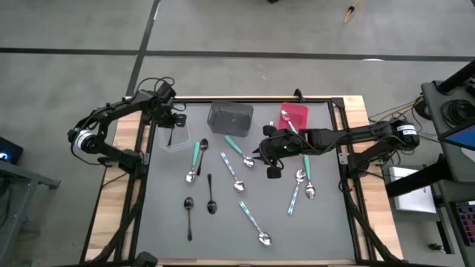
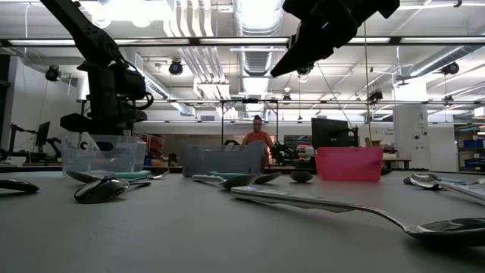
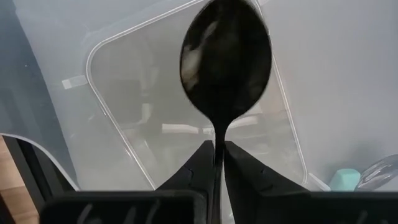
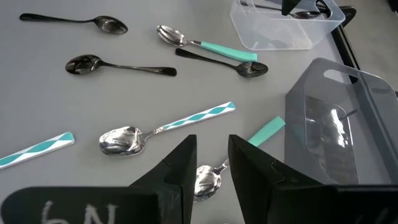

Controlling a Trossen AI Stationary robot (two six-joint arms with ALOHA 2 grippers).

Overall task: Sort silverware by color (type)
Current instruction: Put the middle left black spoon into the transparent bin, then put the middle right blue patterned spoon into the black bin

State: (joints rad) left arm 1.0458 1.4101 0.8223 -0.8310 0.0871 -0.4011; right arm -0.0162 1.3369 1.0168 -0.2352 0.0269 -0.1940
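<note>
My left hand (image 3: pixel 217 152) pinches a black spoon (image 3: pixel 225 68) over the clear bin (image 1: pixel 175 136), ready to drop. My right hand (image 4: pixel 211 163), fingers apart and seemingly empty, hovers above teal-handled spoons (image 4: pixel 163 128) on the counter (image 1: pixel 312 230).

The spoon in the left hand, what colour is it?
All black spoon, bowl and handle; the left wrist view shows it best.

Handle of all-black spoon (image 3: pixel 225 74) concealed between dark left gripper (image 3: pixel 217 163) fingers. Teal-handled spoon's silver bowl (image 4: pixel 206 180) partly masked behind right gripper (image 4: pixel 208 168). Contents of red rectangular bin (image 2: pixel 348 163) not discernible in low view.
</note>
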